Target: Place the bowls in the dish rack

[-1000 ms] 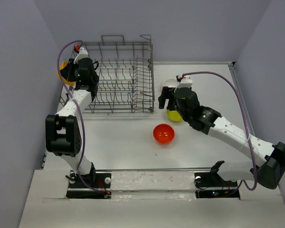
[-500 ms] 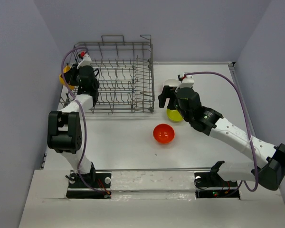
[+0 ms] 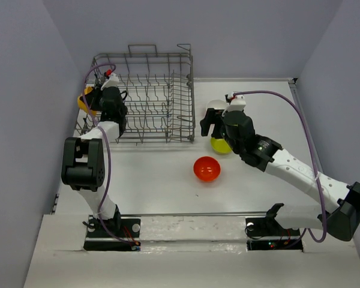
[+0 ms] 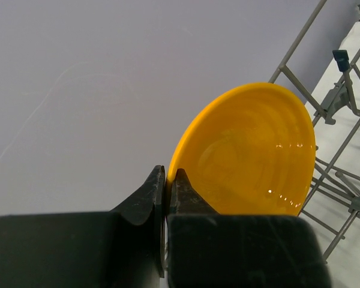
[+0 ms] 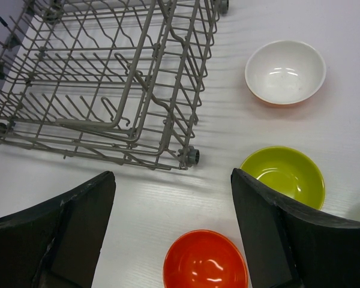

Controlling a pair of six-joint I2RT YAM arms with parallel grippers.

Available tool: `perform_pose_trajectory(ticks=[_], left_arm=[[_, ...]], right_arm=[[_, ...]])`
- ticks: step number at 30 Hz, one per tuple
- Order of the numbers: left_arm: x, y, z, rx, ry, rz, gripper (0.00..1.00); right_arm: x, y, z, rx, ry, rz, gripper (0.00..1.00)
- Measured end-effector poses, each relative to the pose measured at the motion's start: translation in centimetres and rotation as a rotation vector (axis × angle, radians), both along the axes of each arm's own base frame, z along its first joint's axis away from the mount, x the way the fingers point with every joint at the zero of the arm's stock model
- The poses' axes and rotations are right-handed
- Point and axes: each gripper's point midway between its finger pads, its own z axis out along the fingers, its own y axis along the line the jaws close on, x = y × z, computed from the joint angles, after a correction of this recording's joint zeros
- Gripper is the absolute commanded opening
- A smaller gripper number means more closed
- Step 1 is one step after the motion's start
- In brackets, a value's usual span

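Observation:
The grey wire dish rack [image 3: 159,129] stands at the far left and also shows in the right wrist view [image 5: 168,123]. My left gripper [image 3: 95,98] is shut on the rim of the yellow-orange bowl [image 3: 84,102], holding it on edge at the rack's left side; the left wrist view shows the bowl [image 4: 252,156] pinched in that gripper [image 4: 168,177]. My right gripper [image 3: 212,127] is open and empty above the table [image 5: 173,180]. The red-orange bowl [image 5: 205,261], the lime green bowl [image 5: 283,176] and the white bowl with orange outside [image 5: 285,72] lie on the table. The plain white bowl is hidden.
The red-orange bowl [image 3: 207,169] lies in front of the rack's right corner. The lime green bowl [image 3: 221,146] is partly under my right arm. Lilac walls close in the table on the left, back and right; the rack's left side is close to the left wall.
My left gripper has moved a little to the right, toward the rack, with the yellow-orange bowl in it. The right arm has hardly moved.

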Motion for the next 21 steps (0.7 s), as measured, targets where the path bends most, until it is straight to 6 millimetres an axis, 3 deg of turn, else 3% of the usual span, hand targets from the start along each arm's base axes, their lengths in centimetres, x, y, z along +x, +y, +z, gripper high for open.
perform_pose_trajectory(ticks=[12,21], left_arm=[[0.8,-1.8,-0.9,0.054,0.039,-0.04,0.0],[1.0,-2.0,-1.0,0.082,0.055,-0.042,0.0]], right_arm=[[-0.4,-0.4,0.4,0.013,-0.014,-0.001,0.84],[-0.4,-0.5,0.4,0.009,-0.016,-0.004,0.85]])
